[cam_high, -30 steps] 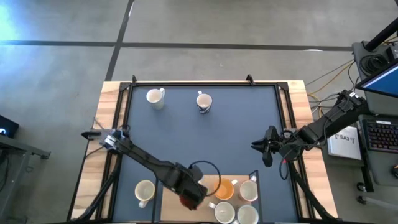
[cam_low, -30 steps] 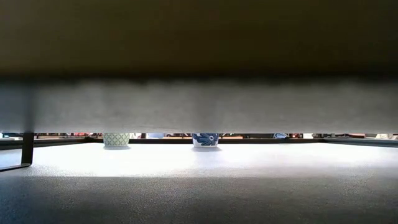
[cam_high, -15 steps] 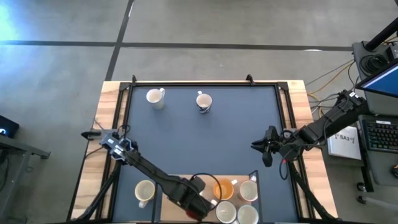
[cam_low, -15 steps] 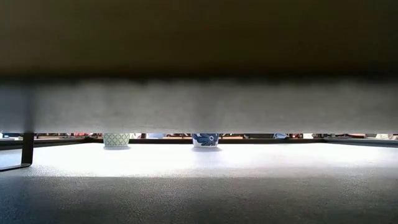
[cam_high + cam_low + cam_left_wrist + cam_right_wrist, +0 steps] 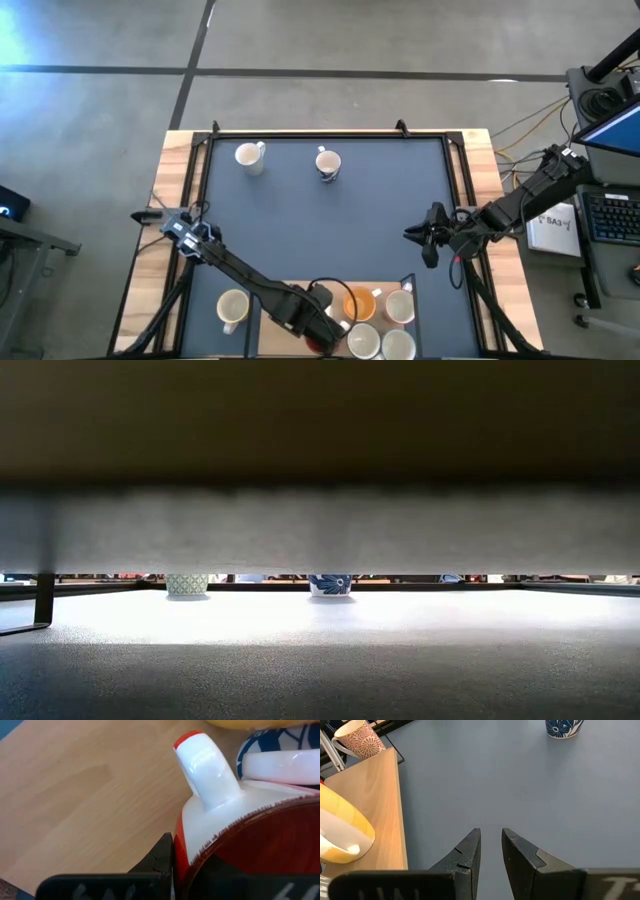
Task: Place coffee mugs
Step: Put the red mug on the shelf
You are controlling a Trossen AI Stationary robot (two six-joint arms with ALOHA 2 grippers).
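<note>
While the right hand (image 5: pixel 420 246) waits nearly closed over the counter (image 5: pixel 380 215), the left hand (image 5: pixel 318 338) grips the red mug (image 5: pixel 240 845) on the near wooden board (image 5: pixel 75 795).

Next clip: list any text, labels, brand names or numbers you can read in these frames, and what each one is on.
No text can be read with certainty.
White sheet right of the table: dark marks, too small to read.
Left gripper at the red mug: pale raised marks on its body, cropped, unreadable.
Right gripper: a cropped pale mark at the corner, unreadable.
Blue flowered mug and patterned mug: decoration only, no words.
</note>
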